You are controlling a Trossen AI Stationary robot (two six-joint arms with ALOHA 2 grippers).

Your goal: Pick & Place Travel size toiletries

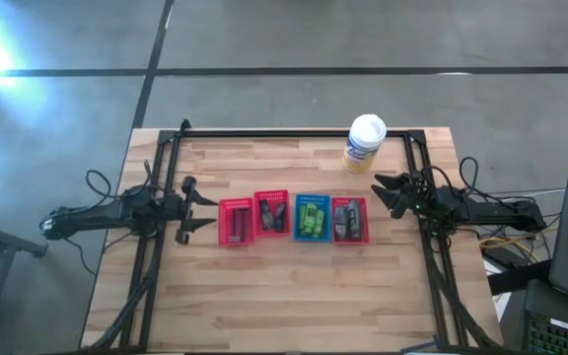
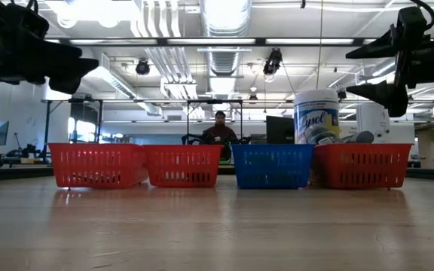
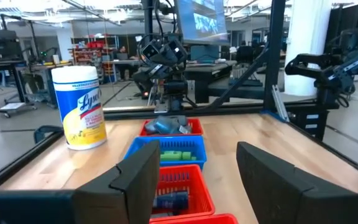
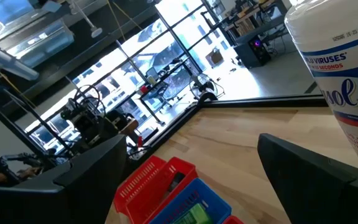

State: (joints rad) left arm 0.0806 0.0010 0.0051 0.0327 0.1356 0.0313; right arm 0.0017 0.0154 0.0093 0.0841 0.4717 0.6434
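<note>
Evidently grey tubes (image 1: 348, 218) lie just inboard of right gripper (image 1: 388, 191), jaws apart; left gripper (image 1: 196, 207) likewise apart beside red basket (image 1: 235, 222).

Four baskets (image 2: 183, 165) abreast, white tub (image 2: 316, 115) behind.

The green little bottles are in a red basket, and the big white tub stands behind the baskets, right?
Not quite. The green little bottles sit in the blue basket, as the high view shows. The big white tub does stand behind the baskets.
</note>
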